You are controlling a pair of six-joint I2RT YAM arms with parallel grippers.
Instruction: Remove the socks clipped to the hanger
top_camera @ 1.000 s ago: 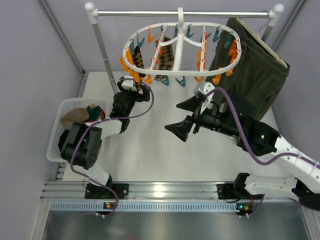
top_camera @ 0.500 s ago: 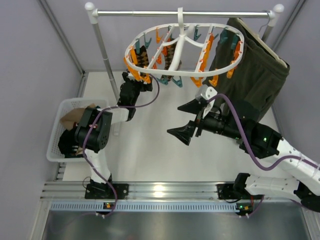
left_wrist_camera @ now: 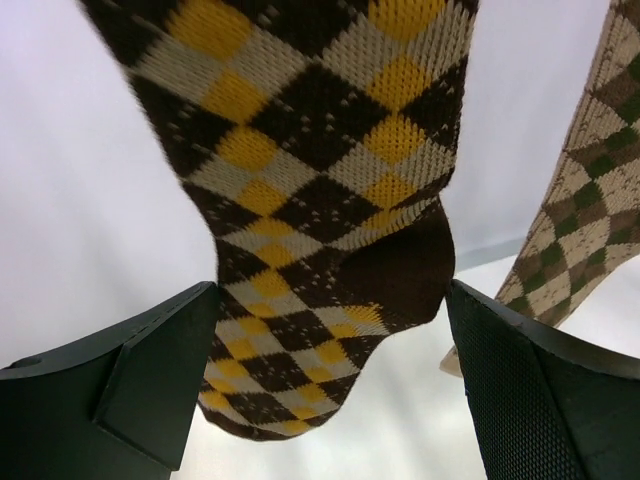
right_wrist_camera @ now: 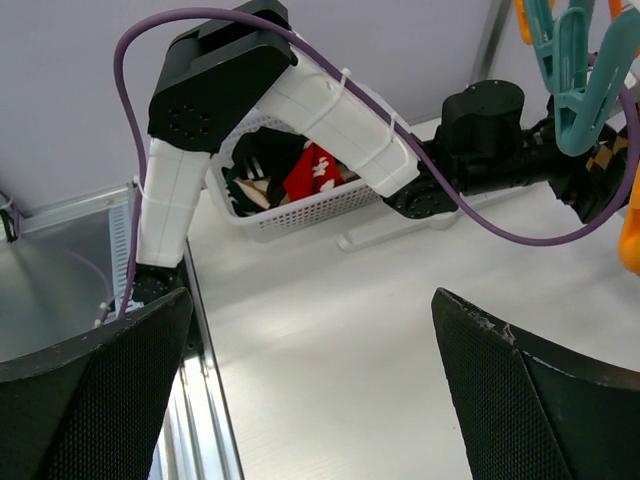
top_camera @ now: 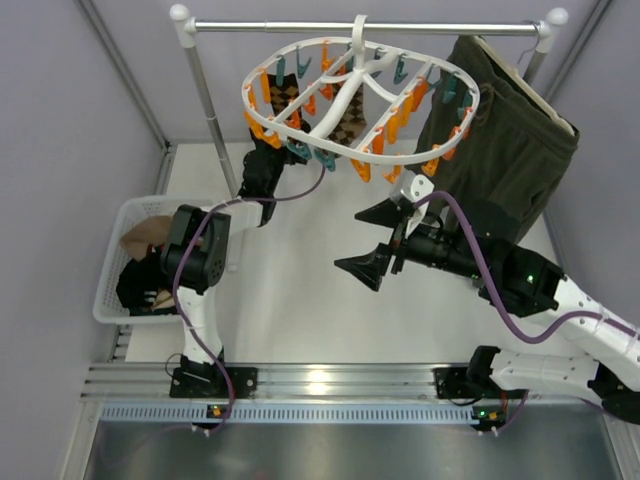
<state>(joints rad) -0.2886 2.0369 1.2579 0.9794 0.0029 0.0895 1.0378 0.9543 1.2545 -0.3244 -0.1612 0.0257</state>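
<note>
The hanger (top_camera: 338, 103) is white, its clips (top_camera: 262, 130) orange and teal. The left sock (left_wrist_camera: 320, 200) is dark brown argyle with yellow and cream diamonds; the right sock (left_wrist_camera: 590, 200) is tan argyle with green. The shorts (top_camera: 510, 140) are dark olive. The white basket (top_camera: 106, 292) holds a red-and-white sock (right_wrist_camera: 315, 170).

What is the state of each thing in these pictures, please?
Round white plastic hanger with orange and teal clips: tilted, hanging.
Brown-and-yellow argyle sock: hanging from it.
Tan-and-green argyle sock: hanging beside.
Left tool: open around the brown-and-yellow sock.
Right tool: open, empty.
White plastic basket: holds socks.
Dark green shorts: hanging.
</note>
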